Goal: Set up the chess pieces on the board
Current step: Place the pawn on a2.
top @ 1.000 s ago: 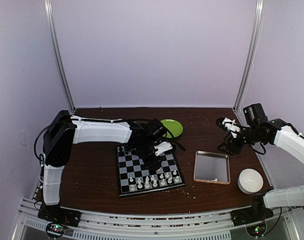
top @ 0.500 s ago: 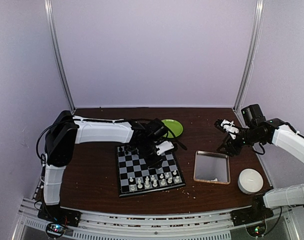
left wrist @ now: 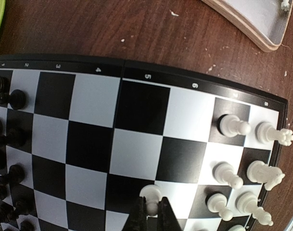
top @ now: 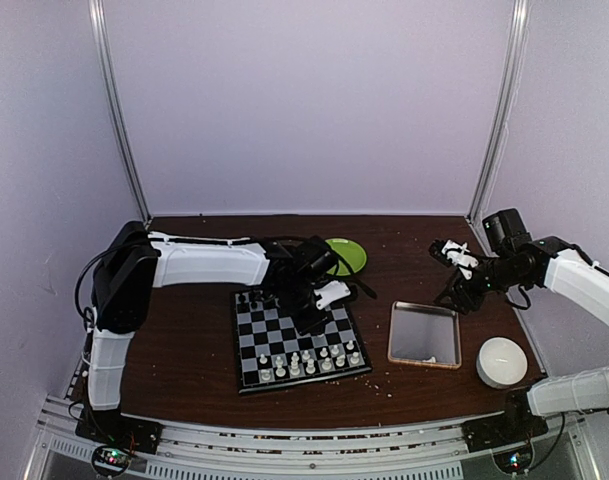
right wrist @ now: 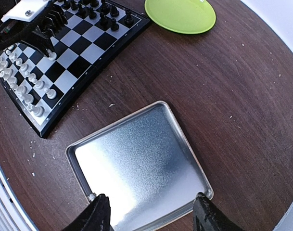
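A: What are the things made of, and how are they shaped?

B: A flat square board (top: 269, 335) of black and pale checks, with a thin black rim, is laid on a dark brown wooden table (right wrist: 242, 96) sprinkled with pale crumbs. The chess pieces (left wrist: 235, 126) are small, white and glossy, like plastic. The black pieces (left wrist: 11, 98) are small and dull.

A: Where are the white ones placed?

B: They are lined up in two rows at the board's near edge, and the black ones at the far edge. In the left wrist view six white ones are seen whole in those rows. The black ones cannot be counted there.

A: And the pincers?

B: The left pincer (left wrist: 151, 204) is clenched on one more white piece (left wrist: 151, 192), held just inward of the white rows. Whether it touches the board cannot be told. The right pincer (right wrist: 152, 202) is released, with its fingers spread wide above the tray (right wrist: 141, 159).

A: Which containers are seen?

B: Three. The tray is square with rounded corners and silvery and shiny inside, and it is set to the right of the board. One tiny white thing (left wrist: 283, 5) lies by its near rim, too small to be named. A round, flat, lime-green plate (right wrist: 182, 14) is set behind the board. A round white bowl (top: 502, 362) is placed near the tray, and its content cannot be judged.
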You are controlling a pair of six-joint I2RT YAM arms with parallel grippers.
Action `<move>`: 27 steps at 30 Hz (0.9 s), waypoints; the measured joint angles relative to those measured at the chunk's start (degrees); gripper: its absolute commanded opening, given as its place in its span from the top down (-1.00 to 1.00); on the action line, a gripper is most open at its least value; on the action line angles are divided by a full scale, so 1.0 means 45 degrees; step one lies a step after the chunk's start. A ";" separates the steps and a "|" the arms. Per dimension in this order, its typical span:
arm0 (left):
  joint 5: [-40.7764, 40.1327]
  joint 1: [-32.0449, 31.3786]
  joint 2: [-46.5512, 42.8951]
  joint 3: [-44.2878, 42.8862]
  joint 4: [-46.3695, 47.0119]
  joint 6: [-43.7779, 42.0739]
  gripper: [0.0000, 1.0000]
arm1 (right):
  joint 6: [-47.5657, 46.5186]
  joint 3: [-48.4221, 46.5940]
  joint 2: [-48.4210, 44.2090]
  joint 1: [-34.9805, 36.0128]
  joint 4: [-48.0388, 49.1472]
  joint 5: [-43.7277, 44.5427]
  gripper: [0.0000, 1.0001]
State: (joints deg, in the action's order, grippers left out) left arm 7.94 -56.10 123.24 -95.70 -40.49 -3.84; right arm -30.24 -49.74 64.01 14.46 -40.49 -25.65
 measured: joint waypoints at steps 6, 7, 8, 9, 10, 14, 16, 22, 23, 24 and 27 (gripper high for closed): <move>-0.0107 0.0000 -0.0340 0.0291 -0.0087 -0.0029 0.94 | -0.0005 0.0000 0.0078 0.0000 -0.0010 -0.0010 -0.16; -0.0141 0.0005 -0.0525 0.0432 -0.0131 -0.0029 0.94 | -0.0010 0.0000 0.0078 0.0000 -0.0010 -0.0010 -0.16; -0.0189 0.0029 -0.0801 0.0665 -0.0151 -0.0029 0.94 | -0.0010 0.0000 0.0087 0.0000 -0.0010 -0.0015 -0.16; -0.0238 0.0039 -0.1141 0.0976 -0.0170 -0.0029 0.94 | -0.0010 0.0000 0.0092 0.0000 -0.0010 -0.0019 -0.16; -0.0306 0.0063 -0.1545 0.1326 -0.0219 -0.0024 0.94 | -0.0010 0.0000 0.0117 0.0000 -0.0010 -0.0019 -0.16; -0.0568 0.0340 -0.3347 0.3002 -0.0291 0.0053 0.94 | -0.0015 0.0000 0.0233 0.0000 -0.0019 -0.0058 -0.16; -0.0729 0.0559 -0.4265 0.3910 -0.0355 0.0170 0.94 | -0.0019 0.0000 0.0316 0.0000 -0.0024 -0.0092 -0.15; -0.1107 0.0879 -0.6193 0.6280 -0.0403 0.0651 0.94 | -0.0044 -0.0010 0.0510 0.0000 -0.0083 -0.0141 -0.15; -0.1141 0.0879 -0.6445 0.6664 -0.0393 0.0753 0.94 | -0.0053 -0.0010 0.0515 0.0000 -0.0097 -0.0151 -0.15; -0.1151 0.0879 -0.6601 0.6921 -0.0413 0.0840 0.94 | -0.0058 -0.0010 0.0520 0.0000 -0.0107 -0.0160 -0.15; -0.1137 0.0874 -0.6907 0.7577 -0.0369 0.1107 0.95 | -0.0073 -0.0015 0.0520 0.0000 -0.0107 -0.0185 -0.15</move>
State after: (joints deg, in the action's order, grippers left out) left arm 2.83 -52.16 92.16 -61.60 -42.15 1.15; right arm -30.57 -49.80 66.35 14.46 -40.97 -26.48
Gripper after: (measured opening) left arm 0.039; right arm 0.578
